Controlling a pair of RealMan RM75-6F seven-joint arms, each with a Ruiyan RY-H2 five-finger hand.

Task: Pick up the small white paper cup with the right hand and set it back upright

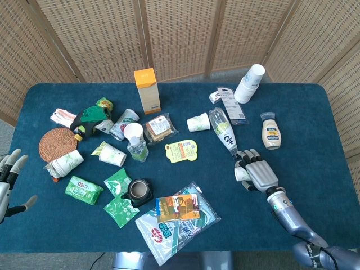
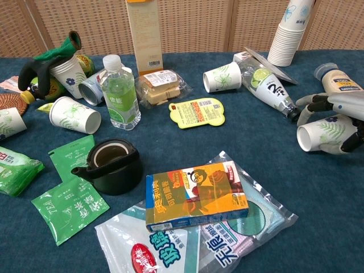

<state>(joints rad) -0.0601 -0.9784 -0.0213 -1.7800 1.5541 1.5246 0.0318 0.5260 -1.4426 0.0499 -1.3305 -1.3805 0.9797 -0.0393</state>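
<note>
We see the small white paper cup (image 2: 322, 134) lying on its side on the blue felt-like table (image 1: 315, 112), its thin wall printed with a green leaf pattern and its round mouth turned toward the black teapot (image 2: 111, 165). The metal-grey right hand (image 2: 335, 122) wraps it, fingers (image 2: 311, 101) curled over the top and one below, so the cup is grasped. From the head view the right hand (image 1: 257, 174) covers the cup only partly; a good part of the white cup (image 1: 243, 175) shows between the fingers and thumb, while the chest view shows the open mouth plainly.

The cup lies just beside the cap end of the clear lime drink bottle (image 2: 265, 83), which rests flat and shows pale liquid and a lime picture. Past that bottle from the cup stands a tall stack of paper cups (image 2: 290, 31), nested, upright. The squat mayonnaise bottle (image 1: 271, 131) lies near the cup, on the side away from the teapot.

The teapot, matte black and round, is open on top; we cannot tell what is inside.

The left hand (image 1: 9, 177) appears only in the head view, off the table edge, fingers spread apart and holding nothing.
</note>
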